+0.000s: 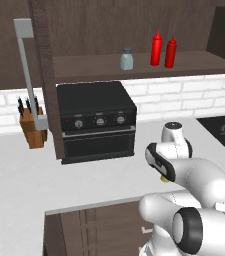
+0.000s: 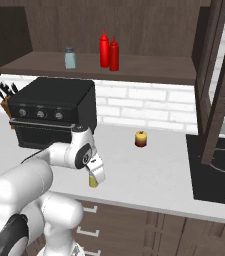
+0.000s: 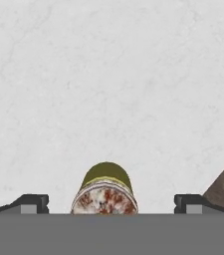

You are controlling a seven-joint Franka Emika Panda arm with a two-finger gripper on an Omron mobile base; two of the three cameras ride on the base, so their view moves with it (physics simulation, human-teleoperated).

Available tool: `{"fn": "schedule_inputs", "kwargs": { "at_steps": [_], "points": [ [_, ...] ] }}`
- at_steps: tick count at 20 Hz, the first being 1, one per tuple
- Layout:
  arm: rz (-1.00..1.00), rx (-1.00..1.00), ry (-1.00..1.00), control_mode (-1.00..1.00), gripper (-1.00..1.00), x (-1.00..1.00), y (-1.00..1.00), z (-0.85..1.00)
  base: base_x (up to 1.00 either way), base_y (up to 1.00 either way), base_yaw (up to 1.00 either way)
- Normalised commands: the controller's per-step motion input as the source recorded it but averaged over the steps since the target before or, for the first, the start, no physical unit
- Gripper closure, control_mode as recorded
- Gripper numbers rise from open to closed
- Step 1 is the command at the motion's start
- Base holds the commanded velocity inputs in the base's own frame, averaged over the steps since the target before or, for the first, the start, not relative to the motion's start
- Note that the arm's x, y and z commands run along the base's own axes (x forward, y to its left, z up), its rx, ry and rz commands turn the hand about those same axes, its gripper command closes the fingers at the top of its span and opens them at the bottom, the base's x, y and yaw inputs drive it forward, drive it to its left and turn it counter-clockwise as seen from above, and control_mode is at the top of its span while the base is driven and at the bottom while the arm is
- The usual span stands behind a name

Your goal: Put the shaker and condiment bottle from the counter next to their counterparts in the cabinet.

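Pale grey surface (image 3: 108,74) lay beneath the gripper (image 3: 106,201), whose jaws stood wide apart, the upright yellow shaker (image 3: 105,191) standing directly between them, not yet clamped.

Your gripper (image 3: 108,204) hangs low over the counter (image 2: 149,170) near its front edge, jaws spread wide with the shaker (image 3: 105,187) standing between them and clear space on either side of it. Around it the worktop lies bare toward the wall. To the arm's left the black toaster oven (image 2: 51,117) blocks the way, with the knife block (image 1: 33,127) beyond it. The round yellow-and-red lump (image 2: 141,138) sits well apart toward the wall. Up on the cabinet (image 1: 194,62) shelf, the pale shaker (image 1: 127,59) has free room on its left; the two red bottles (image 1: 163,49) stand close together to its right. The open cabinet door (image 2: 219,80) hangs out over the cooktop (image 2: 219,170) side.
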Motion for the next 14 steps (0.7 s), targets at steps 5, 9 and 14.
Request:
{"fn": "schedule_inputs", "kwargs": {
  "at_steps": [5,9,14],
  "points": [
    [0.0,0.0,0.0,-1.0,-1.0,0.0,0.0,-0.15,0.0,0.0,0.0],
    [0.0,0.0,0.03,-1.0,1.0,0.0,0.0,-0.15,0.0,0.0,0.0],
    [0.0,0.0,0.05,-1.0,1.0,0.04,-0.01,-0.12,0.0,0.0,0.0]
  ]
}}
